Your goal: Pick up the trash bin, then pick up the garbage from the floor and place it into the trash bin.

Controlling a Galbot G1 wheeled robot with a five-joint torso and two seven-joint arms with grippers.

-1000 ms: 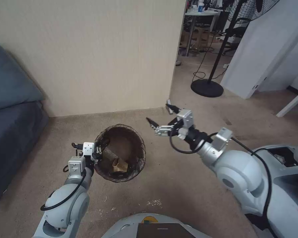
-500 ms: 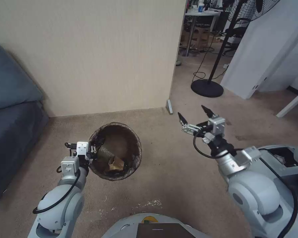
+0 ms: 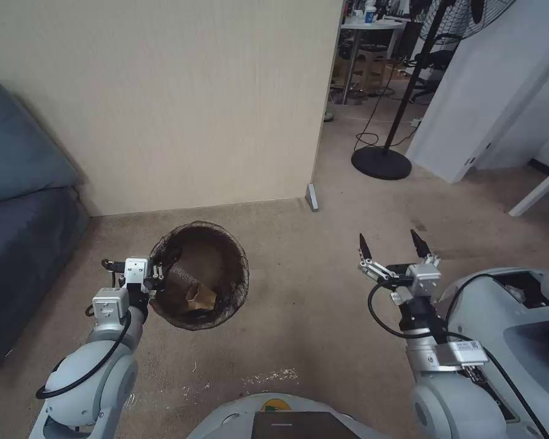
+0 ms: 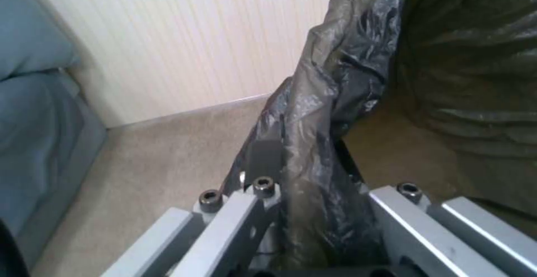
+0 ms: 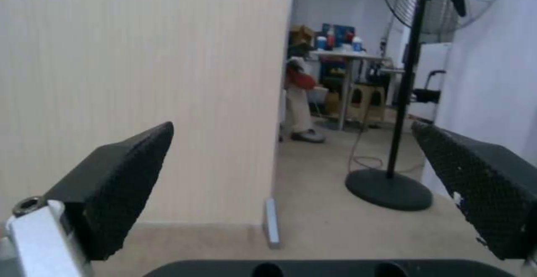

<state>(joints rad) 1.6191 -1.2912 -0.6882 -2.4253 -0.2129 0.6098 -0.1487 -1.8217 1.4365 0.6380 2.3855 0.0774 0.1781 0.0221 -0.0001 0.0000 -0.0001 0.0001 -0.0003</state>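
I hold the trash bin (image 3: 226, 244) by its rim, left gripper (image 3: 158, 275) jaws clamped | right gripper (image 3: 391, 245) jaws apart, empty | advise keeping bin level, paper bag (image 3: 200, 297) inside.

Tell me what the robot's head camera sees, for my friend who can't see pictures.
The left gripper holds the trash bin by its bag-covered rim above the carpet, with crumpled tan paper inside. The right gripper is open and holds nothing, off to the bin's right. A beige wall stands behind.
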